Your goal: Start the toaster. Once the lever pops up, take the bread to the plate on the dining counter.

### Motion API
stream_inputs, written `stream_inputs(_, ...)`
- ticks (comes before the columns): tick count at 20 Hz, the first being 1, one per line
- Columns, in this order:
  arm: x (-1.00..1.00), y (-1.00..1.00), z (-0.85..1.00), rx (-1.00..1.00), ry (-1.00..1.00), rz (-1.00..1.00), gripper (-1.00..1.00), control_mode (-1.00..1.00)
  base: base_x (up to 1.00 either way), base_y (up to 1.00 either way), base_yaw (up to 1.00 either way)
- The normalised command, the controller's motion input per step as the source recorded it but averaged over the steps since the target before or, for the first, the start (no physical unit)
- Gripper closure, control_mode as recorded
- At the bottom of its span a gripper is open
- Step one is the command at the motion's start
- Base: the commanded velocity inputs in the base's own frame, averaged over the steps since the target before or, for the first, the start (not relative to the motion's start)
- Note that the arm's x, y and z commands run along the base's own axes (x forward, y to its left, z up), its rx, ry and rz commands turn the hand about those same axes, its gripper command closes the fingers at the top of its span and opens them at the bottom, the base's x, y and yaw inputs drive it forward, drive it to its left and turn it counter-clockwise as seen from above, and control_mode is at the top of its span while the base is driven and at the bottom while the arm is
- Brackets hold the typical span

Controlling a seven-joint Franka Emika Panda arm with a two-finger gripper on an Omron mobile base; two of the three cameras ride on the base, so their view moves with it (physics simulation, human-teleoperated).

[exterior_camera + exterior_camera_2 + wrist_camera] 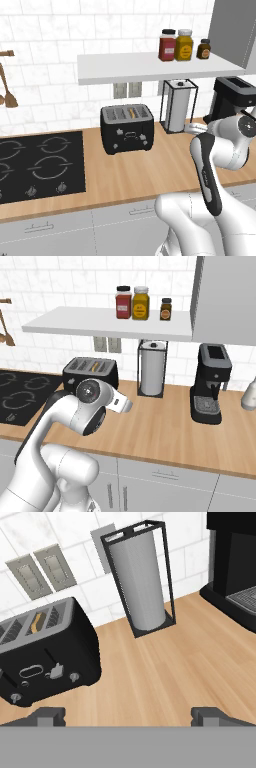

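The pincer (128, 717) stands wide open with nothing between its tips, hovering above the wooden table (165, 672). Ahead to one side sits the black toaster (42, 652) with the bread (37, 622) down in a slot. The paper towel holder (142, 579) stands beside it, the coffee machine (235, 562) further off.

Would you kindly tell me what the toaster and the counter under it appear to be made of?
The toaster looks like black plastic or painted metal, slightly glossy: faint highlights on rounded edges. The counter looks like light wood, matte: visible plank grain.
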Motion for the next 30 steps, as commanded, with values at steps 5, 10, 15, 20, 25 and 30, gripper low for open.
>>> stream_inputs(5,0.00,0.00,0.00,0.00,0.00,0.00,-1.00,-1.00,0.00,0.00,0.00)
stream_inputs(10,0.00,0.00,0.00,0.00,0.00,0.00,-1.00,-1.00,0.00,0.00,0.00)
stream_inputs(15,0.00,0.00,0.00,0.00,0.00,0.00,-1.00,-1.00,0.00,0.00,0.00)
stream_inputs(20,0.00,0.00,0.00,0.00,0.00,0.00,-1.00,-1.00,0.00,0.00,0.00)
stream_inputs(25,0.00,0.00,0.00,0.00,0.00,0.00,-1.00,-1.00,0.00,0.00,0.00)
stream_inputs(30,0.00,0.00,0.00,0.00,0.00,0.00,-1.00,-1.00,0.00,0.00,0.00)
